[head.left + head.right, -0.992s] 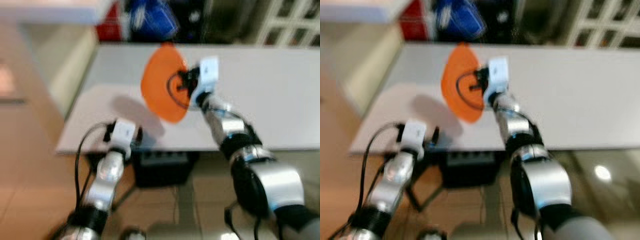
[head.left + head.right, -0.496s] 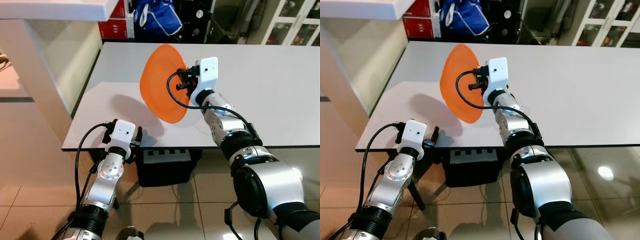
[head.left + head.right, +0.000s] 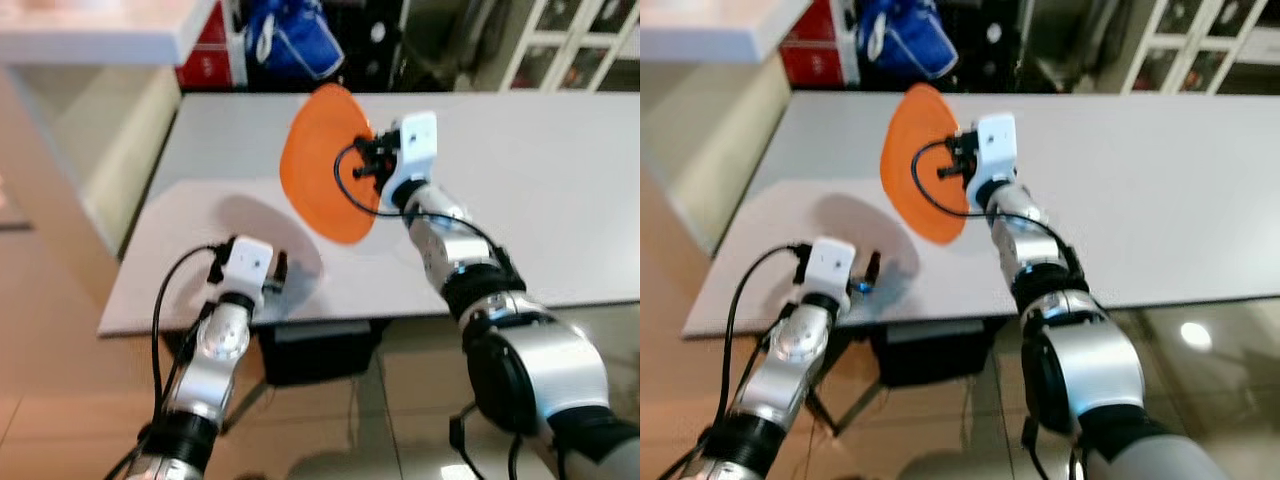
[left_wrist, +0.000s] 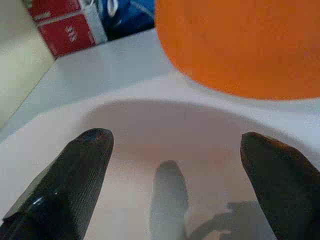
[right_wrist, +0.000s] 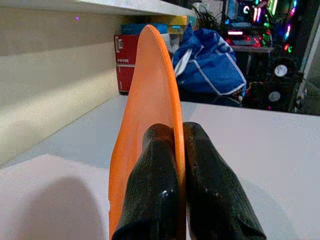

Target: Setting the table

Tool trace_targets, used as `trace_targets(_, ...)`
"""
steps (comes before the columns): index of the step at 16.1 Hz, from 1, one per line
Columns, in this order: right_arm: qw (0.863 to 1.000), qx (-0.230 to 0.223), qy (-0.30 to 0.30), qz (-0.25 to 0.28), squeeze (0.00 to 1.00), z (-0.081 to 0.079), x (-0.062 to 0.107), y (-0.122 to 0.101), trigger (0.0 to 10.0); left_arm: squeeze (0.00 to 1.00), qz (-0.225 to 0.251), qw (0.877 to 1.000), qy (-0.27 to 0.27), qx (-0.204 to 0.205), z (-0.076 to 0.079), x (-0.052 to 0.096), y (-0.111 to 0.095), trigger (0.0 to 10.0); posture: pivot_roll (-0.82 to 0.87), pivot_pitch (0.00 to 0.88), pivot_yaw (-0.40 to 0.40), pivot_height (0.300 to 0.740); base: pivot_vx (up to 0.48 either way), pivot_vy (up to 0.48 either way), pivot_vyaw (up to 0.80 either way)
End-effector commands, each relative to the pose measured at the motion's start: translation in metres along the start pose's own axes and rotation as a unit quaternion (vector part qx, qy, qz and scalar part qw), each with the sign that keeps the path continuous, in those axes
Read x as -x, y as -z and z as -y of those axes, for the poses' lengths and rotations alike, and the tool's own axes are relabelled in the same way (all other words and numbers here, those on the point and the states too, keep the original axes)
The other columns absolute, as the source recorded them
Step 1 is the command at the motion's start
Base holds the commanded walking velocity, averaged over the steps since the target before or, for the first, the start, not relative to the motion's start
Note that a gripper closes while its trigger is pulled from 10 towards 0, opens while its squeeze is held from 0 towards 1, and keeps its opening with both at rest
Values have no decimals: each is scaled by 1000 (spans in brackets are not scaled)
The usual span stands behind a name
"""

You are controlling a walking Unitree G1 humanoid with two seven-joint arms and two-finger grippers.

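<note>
The right claw is closed on the rim of the round orange plastic plate, with one black finger on each face of it, so the plate stands on its edge, almost upright, and hangs above the white rectangular bench without touching it. The plate lies directly ahead of this claw, with its flat faces turned to the robot's left and right, and its shadow falls on the bench to the left. To lay it flat, I judge that the wrist must roll until one face looks down, and then lower it. The left claw is open and holds nothing; it hovers low over the near left corner of the bench, near its front edge, and the plate is above and beyond it, well apart from its fingers. The right arm is therefore the one to place the plate. The bench surface shows much free room to the right and the far side. Behind the far edge stand a blue bag and red boxes.
</note>
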State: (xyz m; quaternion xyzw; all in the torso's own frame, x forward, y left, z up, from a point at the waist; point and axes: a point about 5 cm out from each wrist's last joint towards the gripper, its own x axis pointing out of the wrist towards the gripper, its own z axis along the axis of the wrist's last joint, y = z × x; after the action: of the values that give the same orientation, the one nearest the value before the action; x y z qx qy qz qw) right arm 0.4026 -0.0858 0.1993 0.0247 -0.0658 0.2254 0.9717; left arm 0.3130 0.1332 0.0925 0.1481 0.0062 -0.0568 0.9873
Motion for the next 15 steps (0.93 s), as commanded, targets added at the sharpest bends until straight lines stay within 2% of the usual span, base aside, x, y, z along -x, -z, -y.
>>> trace_targets(1,999,8,-13,47,0,-2,-5,-21,0,0,47,999,-5,11,1,1,-16,10000,149,36,-25,740,0,0,0)
trace_targets(2,999,7,-14,47,0,-2,-5,-21,0,0,60,998,-10,21,-1,1,-21,10000,149,36,-25,740,0,0,0)
trace_targets(3,999,6,-15,44,0,-2,-4,-18,0,0,117,992,-28,45,-7,3,-44,10000,150,38,-28,740,0,0,0)
trace_targets(5,999,3,-14,40,0,-2,-3,-15,0,0,144,988,-34,53,-11,6,-61,10000,152,37,-28,740,0,0,0)
trace_targets(6,999,0,-13,37,0,-1,-2,-12,0,0,166,983,-34,65,-15,13,-74,10000,157,36,-24,740,0,0,0)
trace_targets(7,999,-2,-10,35,0,0,-1,-11,0,0,167,982,-36,81,-17,17,-76,10000,160,35,-22,740,0,0,0)
trace_targets(8,1000,-7,-1,27,0,4,2,-6,0,0,167,976,-56,125,-35,33,-80,10000,179,28,-9,740,0,0,0)
trace_targets(9,1000,-8,1,25,0,4,2,-4,0,0,165,975,-61,137,-42,38,-80,10000,183,26,-7,740,0,0,0)
trace_targets(10,1000,-10,5,20,0,5,4,0,0,0,164,973,-66,146,-56,51,-78,10000,201,18,-1,740,0,0,0)
trace_targets(12,1000,-13,7,15,0,4,5,4,0,0,145,973,-67,168,-73,67,-68,10000,225,14,0,740,0,0,0)
trace_targets(14,1000,-18,12,6,0,3,5,9,0,0,97,976,-33,195,-103,100,-46,10000,256,11,-12,740,0,0,0)
trace_targets(15,1000,-20,9,4,0,0,4,9,0,0,80,977,-28,195,-107,106,-42,10000,267,9,-16,740,0,0,0)
